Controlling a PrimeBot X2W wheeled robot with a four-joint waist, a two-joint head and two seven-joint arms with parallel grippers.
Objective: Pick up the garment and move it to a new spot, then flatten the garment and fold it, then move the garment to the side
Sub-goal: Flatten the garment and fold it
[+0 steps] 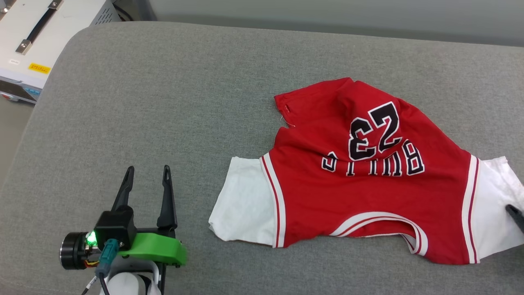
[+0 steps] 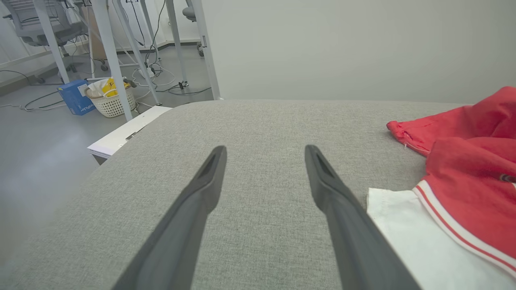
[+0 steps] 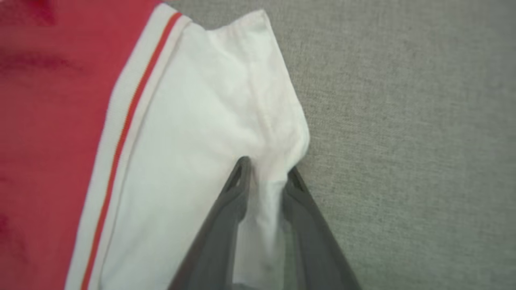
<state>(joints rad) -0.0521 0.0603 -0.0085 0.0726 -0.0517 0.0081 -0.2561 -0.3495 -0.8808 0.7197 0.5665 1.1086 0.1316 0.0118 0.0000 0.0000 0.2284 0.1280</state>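
Shirt [image 1: 360,192] lies at 3 o'clock; right gripper [image 3: 267,167] releases its white sleeve [image 3: 209,100]; left gripper [image 1: 148,168], 7 o'clock, gapes wide.

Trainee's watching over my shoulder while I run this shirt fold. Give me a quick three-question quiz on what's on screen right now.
1. True or false: the left pincer is gripping the garment.
2. The right pincer is releasing which part of it? A) red hem B) white sleeve C) neckline
3. What number is printed on the garment's upturned face?

Key:
1. False. It stands open over the bare grey cushion, apart from the cloth.
2. B
3. 23
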